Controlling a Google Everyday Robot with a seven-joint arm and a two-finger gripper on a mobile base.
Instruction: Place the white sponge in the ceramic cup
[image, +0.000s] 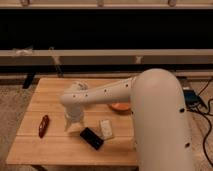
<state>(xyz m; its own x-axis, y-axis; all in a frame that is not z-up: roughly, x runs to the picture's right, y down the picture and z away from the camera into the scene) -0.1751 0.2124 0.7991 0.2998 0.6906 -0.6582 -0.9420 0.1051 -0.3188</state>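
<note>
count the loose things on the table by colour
red: 1, a red item
black: 1, the black slab
white: 1, the white sponge
orange: 1, the orange dish
total: 4 in view
the gripper hangs left of the black slab

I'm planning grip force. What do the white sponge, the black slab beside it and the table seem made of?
The white sponge: matte off-white block with rounded corners, probably soft foam. The black slab: dark and smooth, perhaps plastic or rubber; unsure. The table: light wood with visible plank lines. The gripper hangs over the table, just left of the slab in the view.
</note>
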